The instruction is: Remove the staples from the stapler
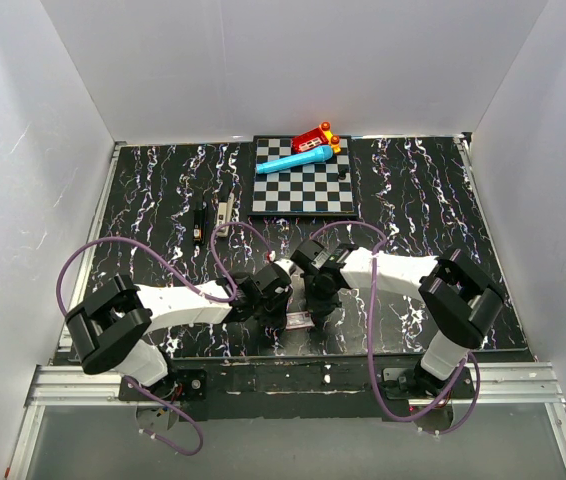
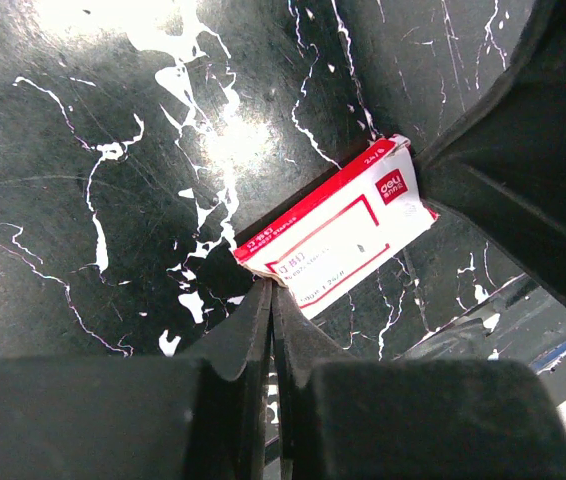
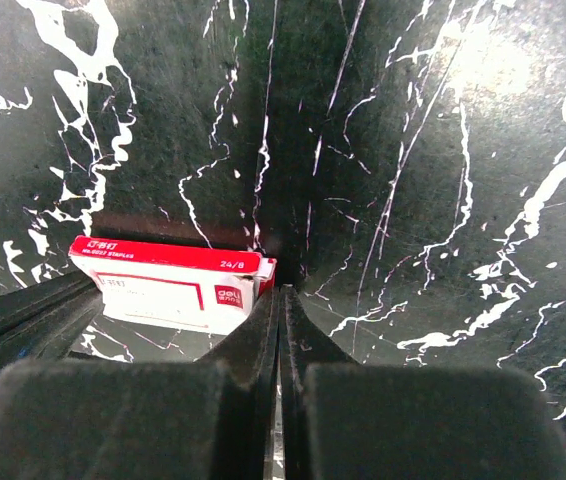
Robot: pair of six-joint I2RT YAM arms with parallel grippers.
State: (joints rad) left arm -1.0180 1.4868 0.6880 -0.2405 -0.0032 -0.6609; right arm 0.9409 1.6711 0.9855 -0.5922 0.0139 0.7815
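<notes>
The stapler [image 1: 225, 211], small, dark and silvery, lies on the marbled table at the back left, far from both grippers. No loose staples show in any view. My left gripper [image 1: 281, 300] and right gripper [image 1: 320, 305] hang low near the table's front middle, both shut. Between them lies a small white-and-red box [image 1: 298, 320]. In the left wrist view the left gripper [image 2: 270, 290] pinches the near end of the box [image 2: 338, 235]. In the right wrist view the right gripper [image 3: 283, 292] sits just beside the box's [image 3: 168, 280] right end.
A black elongated item [image 1: 201, 222] lies left of the stapler. A checkerboard [image 1: 303, 190] at the back middle carries a blue cylinder [image 1: 298, 158], a red toy [image 1: 315, 137] and a small black piece [image 1: 343, 178]. White walls enclose the table on three sides.
</notes>
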